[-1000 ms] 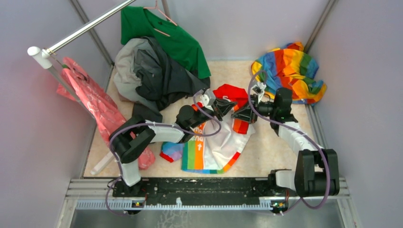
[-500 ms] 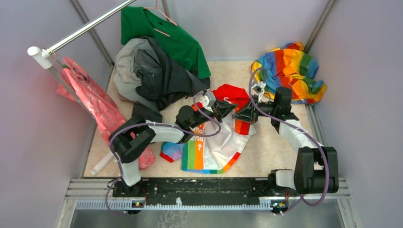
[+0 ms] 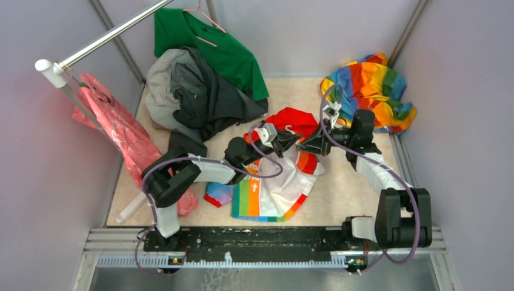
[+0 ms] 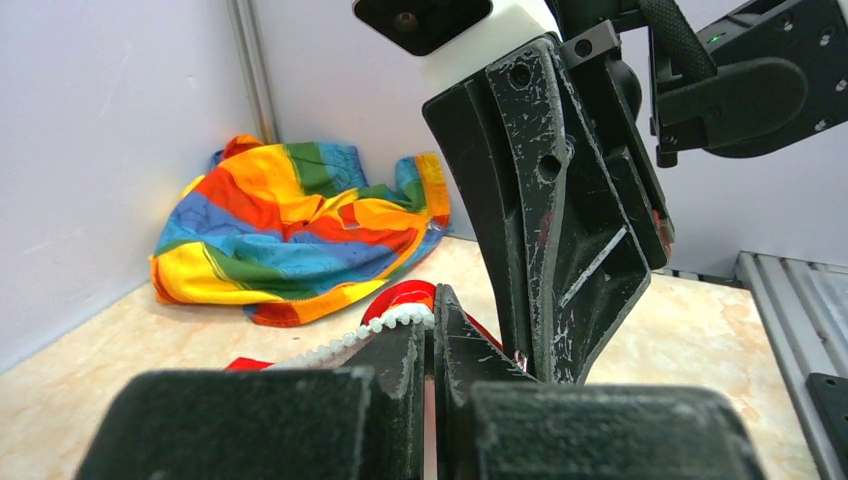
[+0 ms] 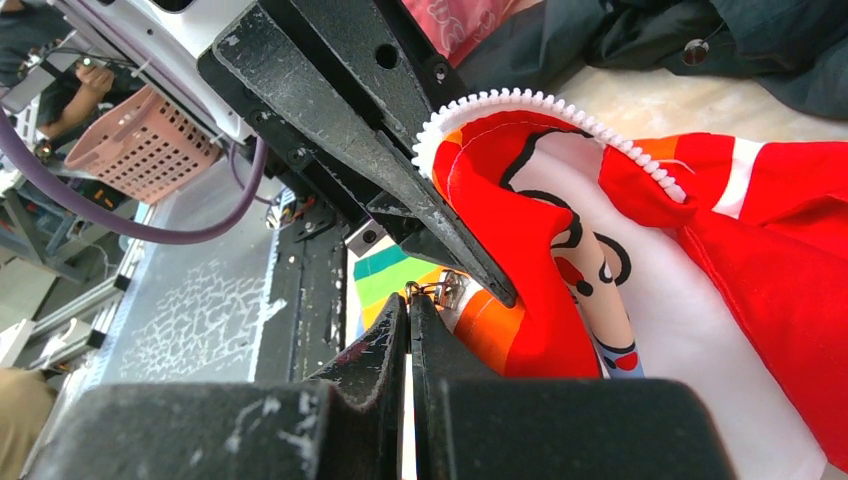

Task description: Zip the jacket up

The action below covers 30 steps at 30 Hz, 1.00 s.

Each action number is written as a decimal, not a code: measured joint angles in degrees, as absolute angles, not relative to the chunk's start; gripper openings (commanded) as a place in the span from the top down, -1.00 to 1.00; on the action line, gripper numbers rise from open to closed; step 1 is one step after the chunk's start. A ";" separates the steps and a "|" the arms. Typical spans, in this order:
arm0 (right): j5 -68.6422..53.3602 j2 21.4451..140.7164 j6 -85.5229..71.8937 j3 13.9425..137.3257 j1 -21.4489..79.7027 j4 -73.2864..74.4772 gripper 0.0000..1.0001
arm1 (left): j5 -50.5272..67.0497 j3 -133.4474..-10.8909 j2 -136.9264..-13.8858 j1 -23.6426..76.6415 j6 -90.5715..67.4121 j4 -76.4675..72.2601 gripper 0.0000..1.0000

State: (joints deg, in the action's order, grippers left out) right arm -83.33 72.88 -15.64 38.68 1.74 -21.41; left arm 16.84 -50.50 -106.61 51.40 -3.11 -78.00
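Top external: left pincer (image 4: 433,300), reaching rightward, pinches zipper (image 5: 520,100) on the jacket (image 3: 276,188); right pincer (image 5: 408,305), reaching leftward, pressed together.

Lab test cell: grey partition walls (image 3: 36,182), aluminium frame (image 3: 407,30), bolted arm rail (image 3: 260,239).

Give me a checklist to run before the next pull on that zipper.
1. left gripper shut on the zipper teeth: ok.
2. right gripper shut: ok.
3. pull tab inside the right grip: cannot tell; it sits right at the fingertips.
4. Teeth running straight between the grippers: not ok, they curve in an arc.
5. rainbow cloth apart from the jacket: ok.
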 measured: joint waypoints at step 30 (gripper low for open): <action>-74.19 72.44 18.68 46.96 4.82 13.34 1.00 | 27.33 -45.19 -106.43 43.07 -24.56 -86.52 1.00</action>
